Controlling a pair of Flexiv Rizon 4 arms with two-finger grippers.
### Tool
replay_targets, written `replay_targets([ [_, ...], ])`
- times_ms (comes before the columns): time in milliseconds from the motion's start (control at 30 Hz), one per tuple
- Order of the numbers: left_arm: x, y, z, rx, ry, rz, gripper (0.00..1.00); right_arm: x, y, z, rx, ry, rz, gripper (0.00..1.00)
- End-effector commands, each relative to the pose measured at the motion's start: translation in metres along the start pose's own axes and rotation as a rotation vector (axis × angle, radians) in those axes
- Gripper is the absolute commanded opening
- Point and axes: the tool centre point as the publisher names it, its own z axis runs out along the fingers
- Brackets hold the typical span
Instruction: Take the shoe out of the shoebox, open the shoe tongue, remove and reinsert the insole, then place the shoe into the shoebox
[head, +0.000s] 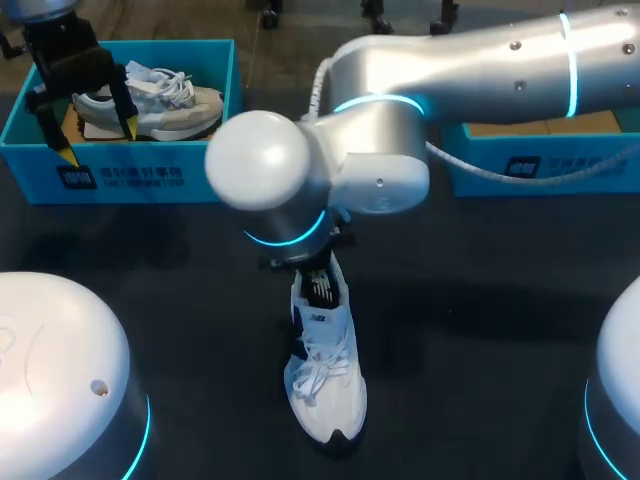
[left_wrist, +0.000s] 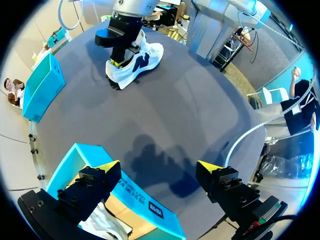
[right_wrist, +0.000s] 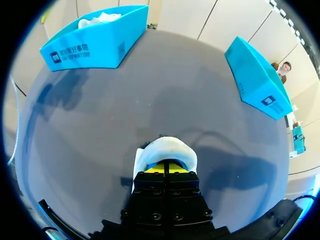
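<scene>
A white shoe with a dark side mark (head: 325, 375) lies on the dark table, toe toward me. My right gripper (head: 318, 283) comes down into its opening at the heel end. Its yellow tips (right_wrist: 167, 167) are pressed together, shut, just behind the white heel collar (right_wrist: 165, 149); whether they pinch anything is hidden. The left wrist view shows that shoe (left_wrist: 137, 62) far ahead, under the right gripper (left_wrist: 120, 57). My left gripper (head: 98, 140) hangs open over the blue shoebox (head: 120, 180), holding nothing (left_wrist: 159, 167). A second, beige-and-white shoe (head: 150, 100) lies in that box.
Another blue box (head: 540, 160) stands at the back right, partly behind my right arm. In the right wrist view both boxes sit ahead of the gripper, the shoebox (right_wrist: 95, 45) on one side and the other box (right_wrist: 257, 77) opposite.
</scene>
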Motion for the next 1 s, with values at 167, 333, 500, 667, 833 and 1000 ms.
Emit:
replay_targets([
  [167,0.0,0.001,-0.001,-0.001,0.003,0.001,1.0,-0.003,-0.002,0.023,-0.005,0.063,0.02,0.0],
  [333,0.0,0.001,-0.001,-0.001,0.003,0.001,1.0,0.001,-0.002,0.033,0.025,0.085,0.023,0.0],
  [500,0.0,0.001,-0.001,-0.001,0.003,0.001,1.0,0.007,-0.009,0.042,0.062,0.104,0.024,0.0],
  [667,0.0,0.001,-0.001,-0.001,0.003,0.001,1.0,0.014,-0.02,0.049,0.124,0.121,0.031,0.0],
  [833,0.0,0.001,-0.001,-0.001,0.003,0.001,1.0,0.02,-0.034,0.035,0.186,0.096,0.031,0.0],
  [1000,0.0,0.001,-0.001,-0.001,0.003,0.001,1.0,0.02,-0.036,0.007,0.181,0.034,0.018,0.0],
])
